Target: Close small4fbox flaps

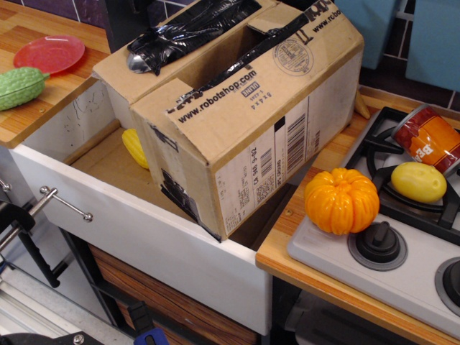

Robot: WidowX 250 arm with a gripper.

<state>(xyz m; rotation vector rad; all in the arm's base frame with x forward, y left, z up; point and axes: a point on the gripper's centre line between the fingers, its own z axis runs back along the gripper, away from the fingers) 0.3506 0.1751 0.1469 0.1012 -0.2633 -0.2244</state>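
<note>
The small4fbox (266, 144) is a brown cardboard box that stands tilted in an open white drawer (144, 230). Its near flap (230, 97), printed "www.robotshop.com", lies down over the top. The far-left flap (126, 72) also lies low, with crumpled shiny black tape (190, 25) along its edge. A dark gap (219, 61) stays open between the flaps. A dark arm part comes down behind the box at the top left. My gripper (141, 57) can't be made out; the shiny tip at the left end of the tape is crumpled tape. The gripper's fingers are out of sight.
A yellow toy (135, 147) lies in the drawer left of the box. An orange toy pumpkin (341, 201), a yellow toy (418, 181) and a can (431, 136) are on the stove (338, 259) at the right. A red plate (49, 52) and a green gourd (20, 86) are on the left counter.
</note>
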